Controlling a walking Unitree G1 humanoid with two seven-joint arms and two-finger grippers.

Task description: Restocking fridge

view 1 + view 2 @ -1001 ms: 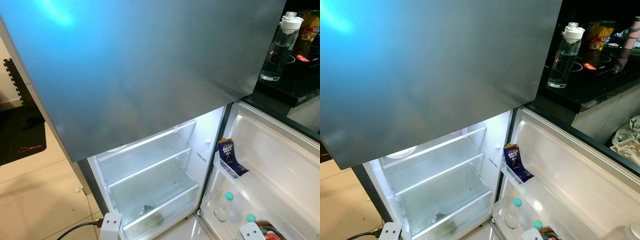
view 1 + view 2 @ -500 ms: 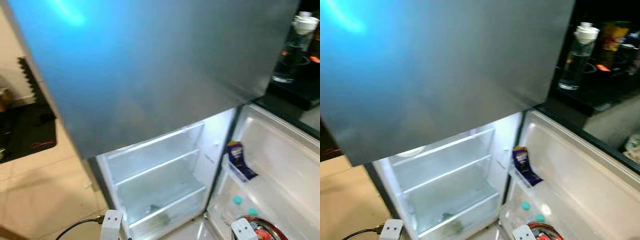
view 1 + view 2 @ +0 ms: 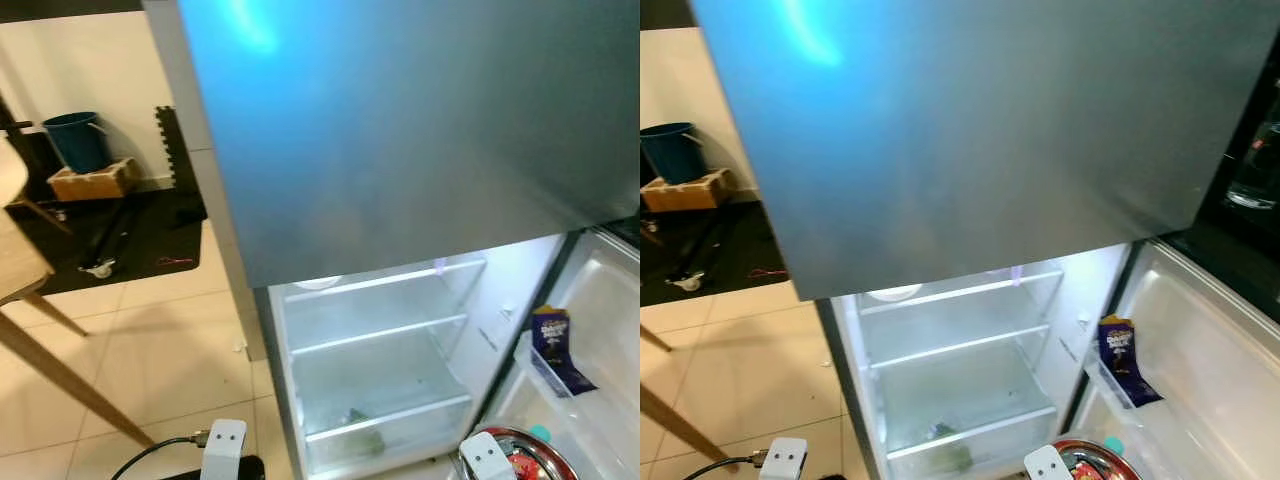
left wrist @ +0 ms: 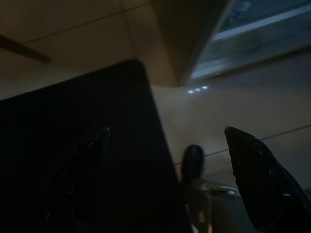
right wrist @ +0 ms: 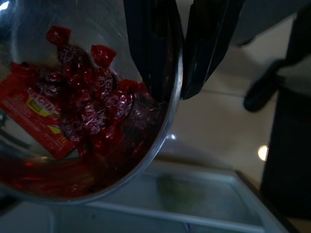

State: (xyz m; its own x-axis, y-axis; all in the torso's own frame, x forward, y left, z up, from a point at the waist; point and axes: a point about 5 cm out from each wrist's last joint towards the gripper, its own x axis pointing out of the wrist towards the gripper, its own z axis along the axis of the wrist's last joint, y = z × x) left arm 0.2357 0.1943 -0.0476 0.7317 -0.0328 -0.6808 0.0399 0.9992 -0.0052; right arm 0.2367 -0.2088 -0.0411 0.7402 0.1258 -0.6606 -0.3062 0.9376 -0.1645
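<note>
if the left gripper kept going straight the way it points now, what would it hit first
Most likely the tiled floor. In the left wrist view the left gripper hangs open and points down at pale tiles in front of the open fridge, beside a dark shape that is too dim to name. Depth is unclear in the gloom.

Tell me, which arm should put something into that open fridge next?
Probably the right: its gripper pinches the rim of a shiny metal bowl of red-wrapped sweets, near the fridge's open lower compartment. The left gripper is open.

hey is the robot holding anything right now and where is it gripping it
Yes. The right gripper pinches the rim of a metal bowl of red wrapped candies, one finger inside, one outside. The left gripper is open, holding nothing.
</note>
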